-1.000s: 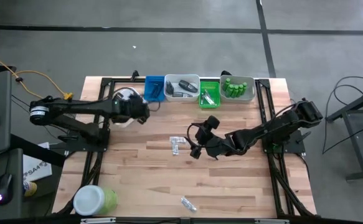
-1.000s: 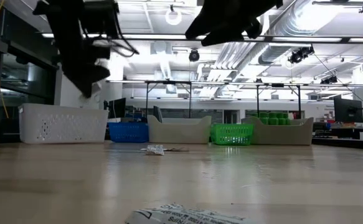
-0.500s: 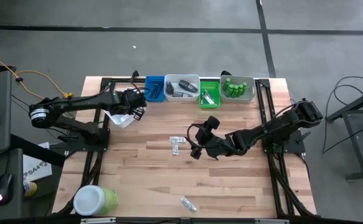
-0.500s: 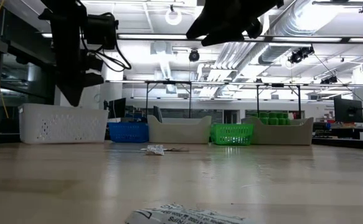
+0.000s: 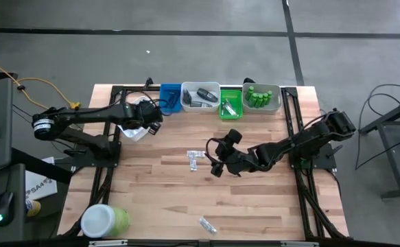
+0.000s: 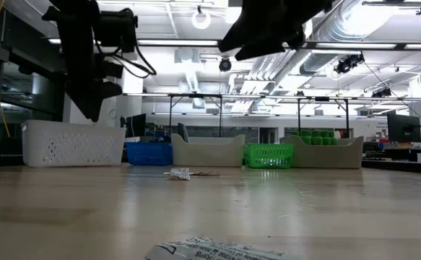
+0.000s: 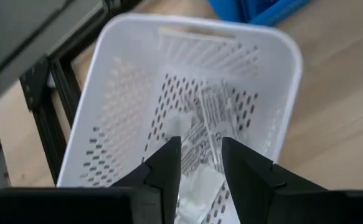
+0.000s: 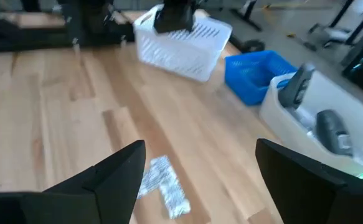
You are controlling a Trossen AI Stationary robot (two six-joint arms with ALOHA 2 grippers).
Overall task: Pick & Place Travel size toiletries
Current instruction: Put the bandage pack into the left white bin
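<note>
Two sachets [image 5: 195, 157] side by side just ahead of the right gripper [image 8: 197, 180], fingers spread wide, one more sachet [image 5: 204, 224] near the front edge, left gripper [image 7: 200, 158] above the white basket [image 7: 100, 112], fingers [image 7: 169, 165] parted, clear sachets [image 7: 206, 124] lying below them.

clear, silvery flat sachets [image 7: 203, 134] lie heaped in the white basket [image 7: 274, 99], printed faces up. two more sachets [image 5: 195, 157] lie flat and touching near the middle of the table — crinkled, at an angle to each other. another sachet [image 5: 207, 225] lies alone near the front edge. small green bottles [image 5: 258, 97] stand upright, packed together in the grey end tray, and dark grey oval pieces [image 5: 203, 95] lie in the tray between the blue and green ones.
</note>
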